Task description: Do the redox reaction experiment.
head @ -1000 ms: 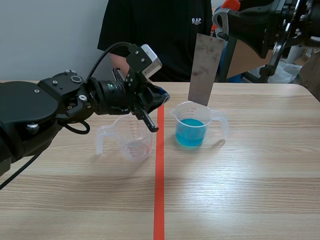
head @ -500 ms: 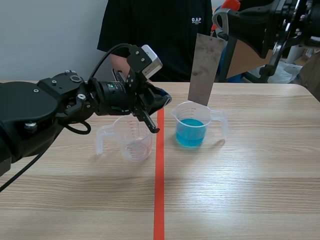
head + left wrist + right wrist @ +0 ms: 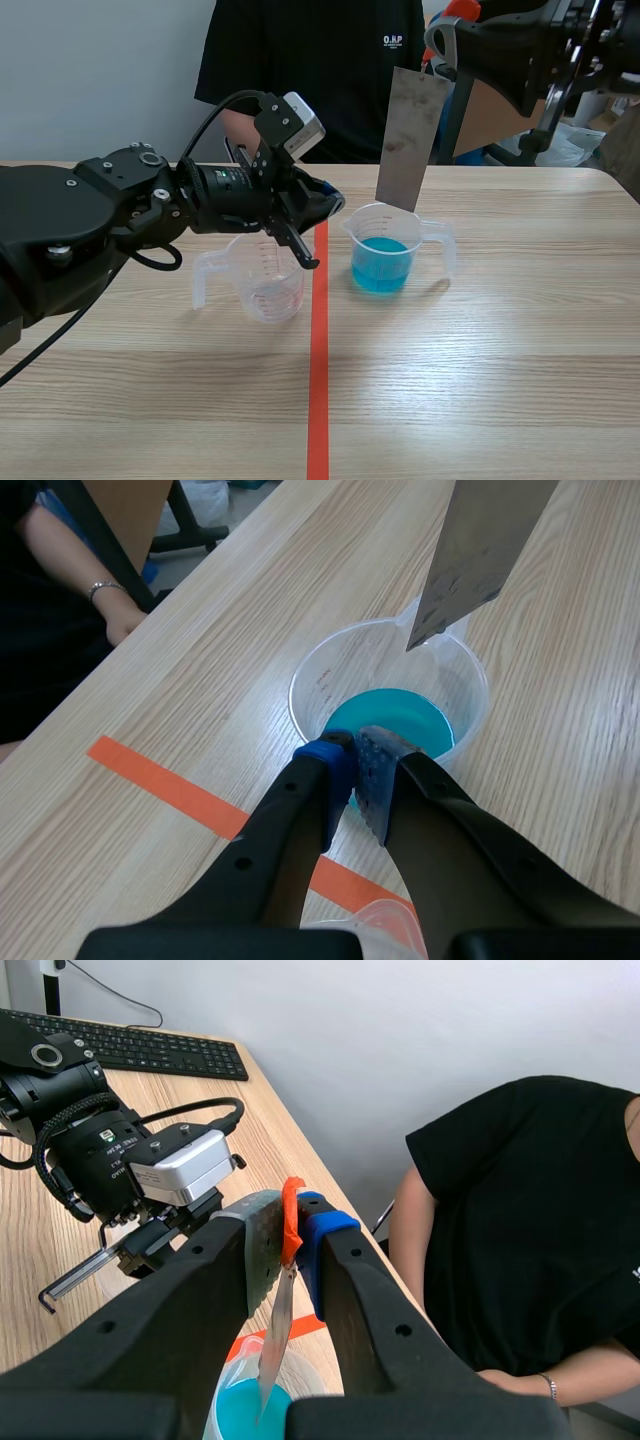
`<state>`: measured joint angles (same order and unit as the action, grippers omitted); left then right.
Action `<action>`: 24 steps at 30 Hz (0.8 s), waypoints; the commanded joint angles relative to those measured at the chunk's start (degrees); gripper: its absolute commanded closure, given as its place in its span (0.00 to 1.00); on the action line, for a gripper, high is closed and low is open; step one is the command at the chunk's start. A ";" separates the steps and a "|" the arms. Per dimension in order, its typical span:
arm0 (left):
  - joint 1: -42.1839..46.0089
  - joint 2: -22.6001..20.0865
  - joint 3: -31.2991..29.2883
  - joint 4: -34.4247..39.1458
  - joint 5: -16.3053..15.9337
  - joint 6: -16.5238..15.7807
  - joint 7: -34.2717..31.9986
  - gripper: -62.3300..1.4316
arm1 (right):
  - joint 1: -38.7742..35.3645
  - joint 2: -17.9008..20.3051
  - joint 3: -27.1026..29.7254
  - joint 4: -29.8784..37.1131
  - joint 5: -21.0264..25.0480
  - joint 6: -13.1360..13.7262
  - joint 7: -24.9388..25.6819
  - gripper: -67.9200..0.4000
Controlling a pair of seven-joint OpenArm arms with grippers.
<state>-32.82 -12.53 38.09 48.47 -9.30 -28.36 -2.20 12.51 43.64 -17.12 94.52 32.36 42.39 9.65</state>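
Note:
A clear beaker (image 3: 385, 247) holding blue liquid (image 3: 390, 717) stands just right of the orange tape line. A grey metal strip (image 3: 408, 135) hangs upright over it, its lower end at the beaker's far rim, above the liquid. My right gripper (image 3: 287, 1235), raised at the top right of the scene view, is shut on the strip's orange-taped upper end. My left gripper (image 3: 322, 198) is shut on nothing, hovering left of the blue beaker and above an empty clear beaker (image 3: 262, 275). In the left wrist view the shut fingertips (image 3: 352, 765) sit just before the blue beaker (image 3: 400, 680).
A person in a black shirt (image 3: 310, 70) sits across the table, one hand (image 3: 120, 620) resting near the far edge. A keyboard (image 3: 130, 1050) lies on a desk in the right wrist view. The orange tape line (image 3: 318, 380) runs down the table's middle.
My left gripper has crept slightly to the right, toward the blue beaker. The metal strip and right arm have held still.

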 commanded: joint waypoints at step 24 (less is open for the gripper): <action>43.67 -35.78 -20.68 34.12 -18.60 13.77 -1.46 0.91 | 1.62 0.81 0.17 1.16 0.20 0.33 1.05 0.97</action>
<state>9.61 -48.93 17.78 82.78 -27.53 -14.85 -2.87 12.51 43.64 -17.12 94.52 31.94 42.39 9.65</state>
